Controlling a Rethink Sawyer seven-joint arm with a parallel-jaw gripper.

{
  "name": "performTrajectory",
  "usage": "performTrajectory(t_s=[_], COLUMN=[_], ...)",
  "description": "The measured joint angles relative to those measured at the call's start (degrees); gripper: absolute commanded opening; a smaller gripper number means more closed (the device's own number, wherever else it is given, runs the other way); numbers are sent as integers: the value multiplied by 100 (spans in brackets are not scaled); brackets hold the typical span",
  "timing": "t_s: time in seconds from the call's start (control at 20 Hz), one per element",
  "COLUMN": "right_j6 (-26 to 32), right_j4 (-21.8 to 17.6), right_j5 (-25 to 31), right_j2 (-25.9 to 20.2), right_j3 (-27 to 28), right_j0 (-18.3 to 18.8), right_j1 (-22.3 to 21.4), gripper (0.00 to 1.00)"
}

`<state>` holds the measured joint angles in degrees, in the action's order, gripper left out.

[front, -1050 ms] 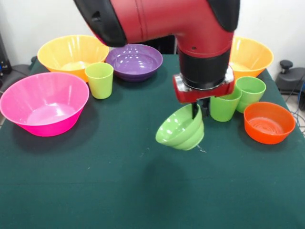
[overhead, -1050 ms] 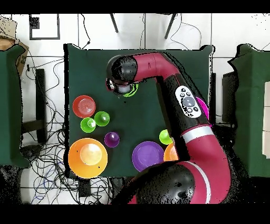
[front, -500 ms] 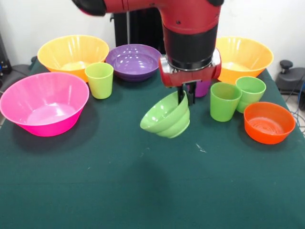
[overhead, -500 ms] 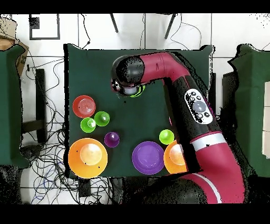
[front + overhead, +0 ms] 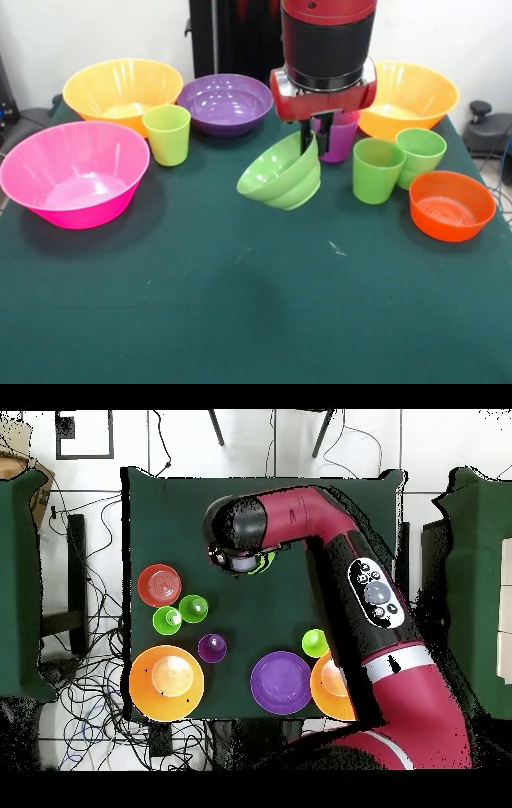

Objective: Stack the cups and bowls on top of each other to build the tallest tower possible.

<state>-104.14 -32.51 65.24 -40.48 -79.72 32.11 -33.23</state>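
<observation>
Aloft, gripper point(image 5: 314, 144) clamping green bowl point(image 5: 280, 174)

The small green bowl point(image 5: 281, 173) in the claw point(image 5: 314, 144) is smooth, shiny plastic. The purple cup point(image 5: 339, 133) just behind the claw is opaque plastic. The big pink bowl point(image 5: 74, 174), far to one side of the claw, is glossy plastic. The table point(image 5: 240, 304) under the claw wears dull, fuzzy green cloth.

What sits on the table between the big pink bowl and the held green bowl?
A light green cup stands between the big pink plastic bowl and the small green plastic bowl in the gripper, by the front view.
</observation>
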Motion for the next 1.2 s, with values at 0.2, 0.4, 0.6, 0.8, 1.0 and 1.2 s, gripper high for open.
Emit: performTrajectory(t_s=[0.2,0.4,0.6,0.8,1.0,1.2], right_j6=[0,0,0,0,0,0], right_j4=[-11,-19,-18,-19,-18,-17], right_j5=[0,0,0,0,-1,0], right_j2=[0,1,1,1,1,1], right_j3=[-114,-216,-268,-287,-313,-374], right_j0=[-2,-3,-3,-3,0,12], right_j1=[-38,-92,-108,-107,-103,-102], gripper=[0,100,100,100,100,100])
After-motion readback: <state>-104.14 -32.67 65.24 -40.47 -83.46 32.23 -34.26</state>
